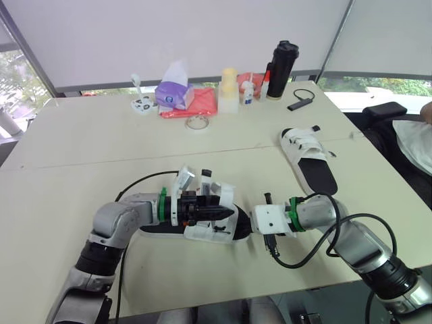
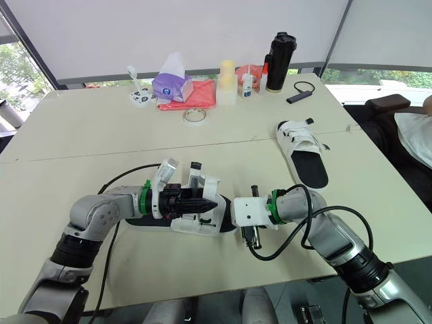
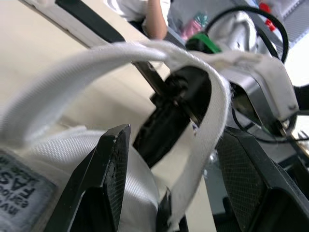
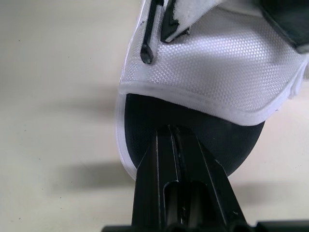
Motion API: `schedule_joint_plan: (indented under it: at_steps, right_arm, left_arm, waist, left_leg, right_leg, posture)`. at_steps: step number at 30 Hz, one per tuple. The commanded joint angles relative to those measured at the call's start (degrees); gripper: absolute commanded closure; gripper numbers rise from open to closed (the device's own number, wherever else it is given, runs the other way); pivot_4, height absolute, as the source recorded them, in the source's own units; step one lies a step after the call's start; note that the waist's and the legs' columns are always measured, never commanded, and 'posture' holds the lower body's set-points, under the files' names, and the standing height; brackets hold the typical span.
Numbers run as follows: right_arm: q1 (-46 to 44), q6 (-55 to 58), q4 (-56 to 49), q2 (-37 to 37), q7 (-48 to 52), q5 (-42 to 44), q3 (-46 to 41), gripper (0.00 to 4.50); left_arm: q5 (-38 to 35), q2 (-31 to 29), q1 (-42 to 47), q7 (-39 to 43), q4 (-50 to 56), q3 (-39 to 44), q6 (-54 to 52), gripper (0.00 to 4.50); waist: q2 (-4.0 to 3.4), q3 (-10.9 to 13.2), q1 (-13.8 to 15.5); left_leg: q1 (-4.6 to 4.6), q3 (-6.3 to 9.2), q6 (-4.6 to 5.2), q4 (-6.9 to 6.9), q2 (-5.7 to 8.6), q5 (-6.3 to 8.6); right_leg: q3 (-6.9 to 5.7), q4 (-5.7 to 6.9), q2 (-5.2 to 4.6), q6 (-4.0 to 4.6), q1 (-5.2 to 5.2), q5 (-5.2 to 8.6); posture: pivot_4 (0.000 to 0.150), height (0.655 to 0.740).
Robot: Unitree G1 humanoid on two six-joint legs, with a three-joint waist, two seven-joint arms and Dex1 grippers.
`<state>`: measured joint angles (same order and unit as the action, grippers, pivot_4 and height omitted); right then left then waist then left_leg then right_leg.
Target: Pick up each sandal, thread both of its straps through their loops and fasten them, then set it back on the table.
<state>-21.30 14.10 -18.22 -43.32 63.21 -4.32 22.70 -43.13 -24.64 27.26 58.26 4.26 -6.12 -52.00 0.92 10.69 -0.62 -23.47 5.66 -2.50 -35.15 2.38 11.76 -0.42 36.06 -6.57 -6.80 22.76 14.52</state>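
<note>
Tool, left (image 1: 214, 213): released. Its fingers (image 3: 113, 174) stand apart with a white strap (image 3: 96, 72) arching loose between them, not clamped. It hovers over the upper of the near sandal.

Tool, right (image 4: 174, 131): clenched, fingers pressed together. The tips rest on the black insole at one end of the near sandal. Whether they pinch any of the sole cannot be told.

Near sandal (image 1: 202, 233): white upper, black sole, lying flat on the table (image 1: 81, 162) close to its near edge, about midway along. Both straps stand up unfastened.

Second sandal (image 1: 308, 158): same pattern, toward the table's right edge, well apart from both tools. Strap condition not legible.

Hazards, judged:
- Strap may escape. With the left tool's fingers apart, the springy webbing could flip out as they close, so they shut on nothing.
- Sandal may skate. If the right tool only bears down on the insole, a pull on the strap could slide or swing the shoe, possibly off the near edge.
- Strap may fasten wrongly, grabbing the upper before it passes its loop.
- Black cable (image 1: 317, 253) on the right arm hangs just beside the sole and could snag it.
</note>
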Motion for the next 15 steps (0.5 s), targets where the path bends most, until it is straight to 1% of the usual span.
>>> schedule_joint_plan:
  at_steps: [1, 13, 15]
  right_arm:
    - [-0.3, 0.2, 0.8, 0.2, -0.4, -1.4, 0.5, 4.50]
    - [-0.5, -0.3, 1.2, 0.3, -0.5, -1.6, 0.5, 4.50]
    - [-0.6, -0.4, 1.3, 0.3, -0.5, -1.6, 0.6, 4.50]
  left_arm:
    - [0.0, 0.3, 1.1, 0.3, 0.0, 0.7, 1.1, 1.70]
    - [-0.2, 0.3, 1.9, 1.9, -0.2, 1.1, 2.0, 1.70]
    - [-0.5, 0.5, 2.1, 1.9, -0.2, 1.4, 2.1, 2.21]
  waist:
    - [0.00, 0.0, 0.0]
    - [0.00, 0.0, 0.0]
    - [0.00, 0.0, 0.0]
  left_leg:
    - [0.00, 0.00, 0.00, 0.00, 0.00, 0.00]
    - [0.00, 0.00, 0.00, 0.00, 0.00, 0.00]
    - [0.00, 0.00, 0.00, 0.00, 0.00, 0.00]
  right_leg:
    - [0.00, 0.00, 0.00, 0.00, 0.00, 0.00]
    - [0.00, 0.00, 0.00, 0.00, 0.00, 0.00]
    - [0.00, 0.00, 0.00, 0.00, 0.00, 0.00]
  posture:
    - [0.150, 0.7400]
    - [0.150, 0.7400]
    - [0.150, 0.7400]
